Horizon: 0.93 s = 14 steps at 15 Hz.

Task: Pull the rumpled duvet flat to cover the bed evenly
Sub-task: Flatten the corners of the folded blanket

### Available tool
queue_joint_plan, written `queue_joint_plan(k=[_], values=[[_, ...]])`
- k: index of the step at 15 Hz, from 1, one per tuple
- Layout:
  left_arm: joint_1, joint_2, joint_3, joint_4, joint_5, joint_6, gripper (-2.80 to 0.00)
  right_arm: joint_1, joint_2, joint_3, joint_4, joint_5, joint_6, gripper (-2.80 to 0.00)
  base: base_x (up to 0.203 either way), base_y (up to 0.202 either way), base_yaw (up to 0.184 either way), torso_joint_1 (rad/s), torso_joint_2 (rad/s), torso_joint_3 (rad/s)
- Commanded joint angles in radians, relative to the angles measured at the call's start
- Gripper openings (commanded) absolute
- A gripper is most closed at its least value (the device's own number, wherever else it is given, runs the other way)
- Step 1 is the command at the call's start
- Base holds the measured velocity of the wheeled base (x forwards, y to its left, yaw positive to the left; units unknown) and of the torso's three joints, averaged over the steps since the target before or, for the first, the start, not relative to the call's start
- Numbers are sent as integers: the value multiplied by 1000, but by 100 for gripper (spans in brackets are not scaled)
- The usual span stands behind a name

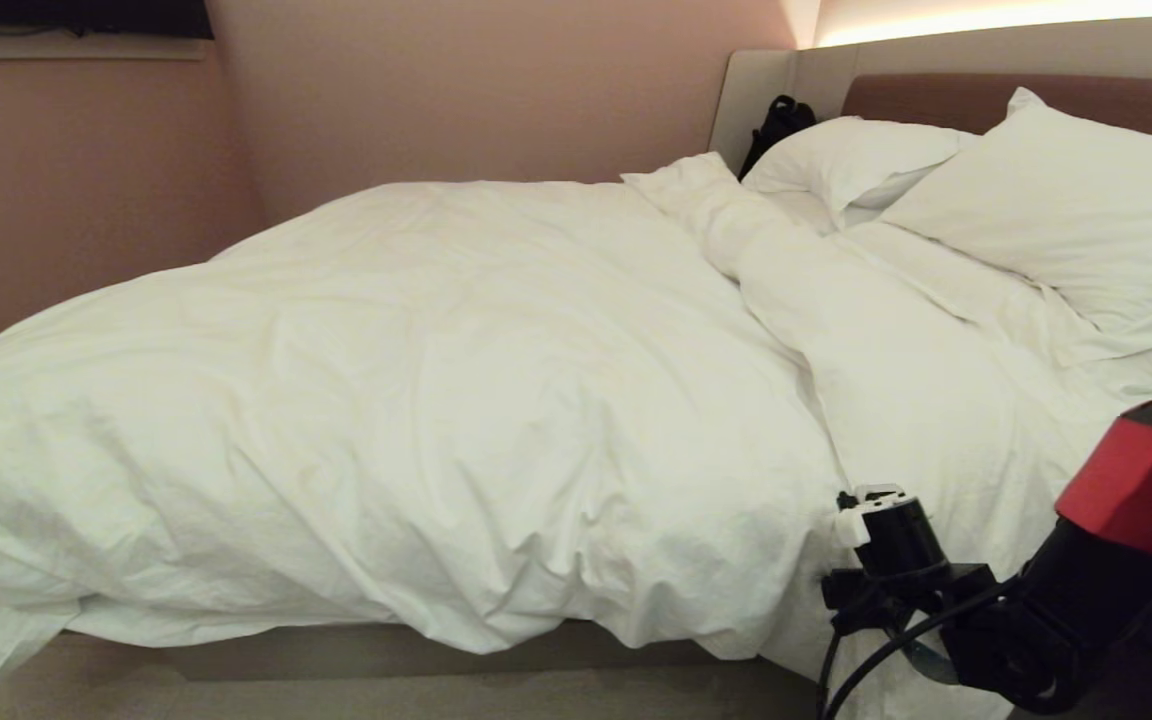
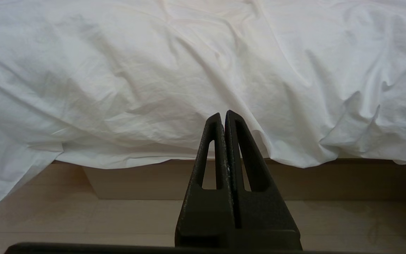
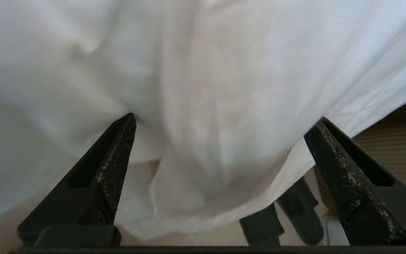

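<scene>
Across nearly the whole head view lies the bed, its grey-beige base showing only as a strip along the lower edge and its padded headboard at the upper right. One duvet covers it, heaped toward the left and centre of the frame, with its upper edge rolled into a ridge that runs from upper centre down toward lower right. It looks bulky yet light, a soft, puffy quilt in creased cotton that should sag and fold rather than hold any shape. The cloth seems grippy enough to pinch, though a shallow pinch might catch only the cover and slide over the filling. A sensible hold, I judge, is a thick bunch at the hanging edge or a corner, where both layers gather. Two pillows sit at the upper right. At the lower right the right claw stands wide, a drooping fold of duvet between its fingers, not clamped. In the left wrist view the left claw is pressed closed and empty, short of the hem.
</scene>
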<state>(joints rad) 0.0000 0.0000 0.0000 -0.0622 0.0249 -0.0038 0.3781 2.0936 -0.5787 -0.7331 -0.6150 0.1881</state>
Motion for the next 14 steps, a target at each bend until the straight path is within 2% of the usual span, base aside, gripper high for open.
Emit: queue_joint_plan(k=[1,3,8,9,14], values=[[0,0,0,-1,1,-1,-280,-1,6,-1,-20,-46,1,0,0,0,0,0,0,0],[0,0,0,-1,1,-1,-280,-5,-5,3,-13,-99,-2,0,0,0,0,0,0,0],[0,0,0,-1,1,-1,-280,-31,-17,11,-6,-144,-4,0,0,0,0,0,0,0],[0,0,0,-1,1,-1,-280,-33,-15,10,-6,-144,-4,-280,0,0,0,0,0,0],[0,0,0,-1,1,-1,-280,-34,-15,-16,-11,-134,-4,-280,0,0,0,0,0,0]])
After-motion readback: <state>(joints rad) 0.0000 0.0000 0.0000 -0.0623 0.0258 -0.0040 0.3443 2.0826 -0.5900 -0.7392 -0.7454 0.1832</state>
